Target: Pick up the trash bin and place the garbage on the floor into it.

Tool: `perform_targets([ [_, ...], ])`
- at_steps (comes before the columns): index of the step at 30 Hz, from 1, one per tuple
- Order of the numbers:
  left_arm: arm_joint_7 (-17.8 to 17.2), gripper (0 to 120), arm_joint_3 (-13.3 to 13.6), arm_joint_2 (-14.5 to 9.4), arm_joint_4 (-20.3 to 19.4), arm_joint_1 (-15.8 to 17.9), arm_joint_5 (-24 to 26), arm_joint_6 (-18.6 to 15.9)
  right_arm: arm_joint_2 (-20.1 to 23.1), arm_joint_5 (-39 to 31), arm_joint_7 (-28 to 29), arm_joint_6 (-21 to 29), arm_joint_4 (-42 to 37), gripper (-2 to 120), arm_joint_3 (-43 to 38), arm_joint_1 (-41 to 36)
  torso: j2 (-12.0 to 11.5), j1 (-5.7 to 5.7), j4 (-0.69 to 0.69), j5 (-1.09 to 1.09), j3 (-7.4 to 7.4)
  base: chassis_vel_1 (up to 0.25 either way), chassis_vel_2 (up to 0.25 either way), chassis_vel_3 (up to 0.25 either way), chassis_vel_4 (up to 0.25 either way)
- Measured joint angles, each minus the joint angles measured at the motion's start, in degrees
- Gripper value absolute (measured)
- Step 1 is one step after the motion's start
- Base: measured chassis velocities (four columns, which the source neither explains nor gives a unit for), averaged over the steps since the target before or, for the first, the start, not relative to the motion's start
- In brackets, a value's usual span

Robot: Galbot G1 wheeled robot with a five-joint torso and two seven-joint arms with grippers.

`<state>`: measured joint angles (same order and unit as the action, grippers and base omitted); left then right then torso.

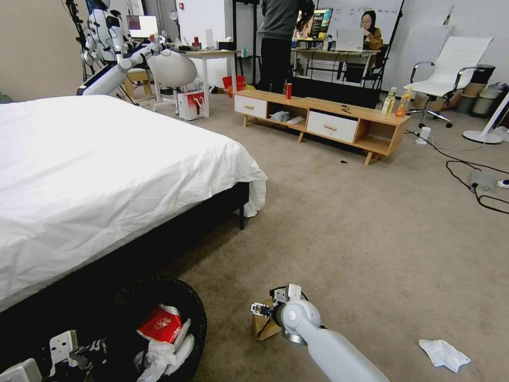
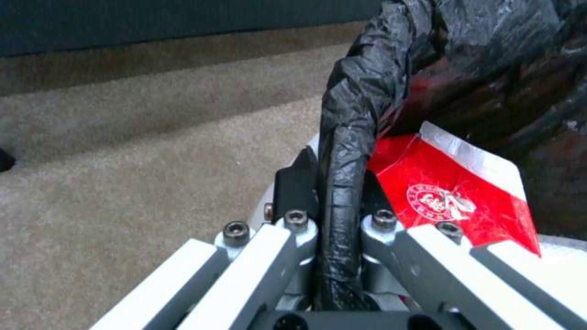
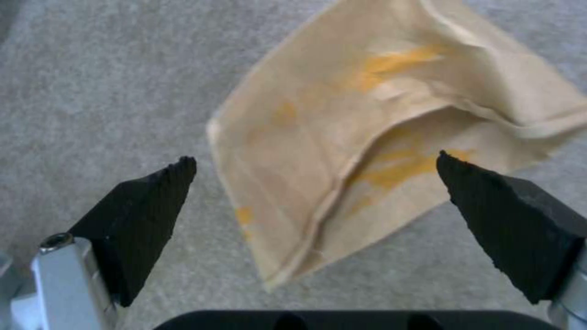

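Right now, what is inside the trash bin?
Inside the trash bin, held at its rim by the left gripper, lie a red snack packet and crumpled white tissues. Whatever is below them is covered.

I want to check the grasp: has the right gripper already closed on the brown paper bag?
No, the right gripper is open, its two black fingertips wide apart above the brown paper bag on the carpet.

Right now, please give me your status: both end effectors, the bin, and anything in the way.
Left end effector shut on trash bin rim. Right end effector open above brown paper bag. White tissue on carpet. Nothing in the way.
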<state>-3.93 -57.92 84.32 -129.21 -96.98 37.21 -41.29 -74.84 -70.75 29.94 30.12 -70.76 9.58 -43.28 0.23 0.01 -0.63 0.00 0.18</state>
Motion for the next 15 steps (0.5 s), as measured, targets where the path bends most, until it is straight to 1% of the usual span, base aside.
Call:
perform_targets([
  [7, 0.0, 3, 0.3, 0.0, 0.1, 0.2, 0.0, 0.0, 0.5, 0.0, 0.1, 0.0, -0.4, 100, -0.9, -0.4, 0.0, 0.00, 0.02, 0.00, 0.00, 0.000, 0.000, 0.000, 0.000],
  [15, 0.0, 3, 0.0, 0.0, -0.5, -0.5, 0.0, 0.0, -0.9, 0.1, -0.6, -0.2, 1.1, 100, -1.6, 0.2, 0.0, 0.00, 0.02, 0.00, 0.00, 0.000, 0.000, 0.000, 0.000],
])
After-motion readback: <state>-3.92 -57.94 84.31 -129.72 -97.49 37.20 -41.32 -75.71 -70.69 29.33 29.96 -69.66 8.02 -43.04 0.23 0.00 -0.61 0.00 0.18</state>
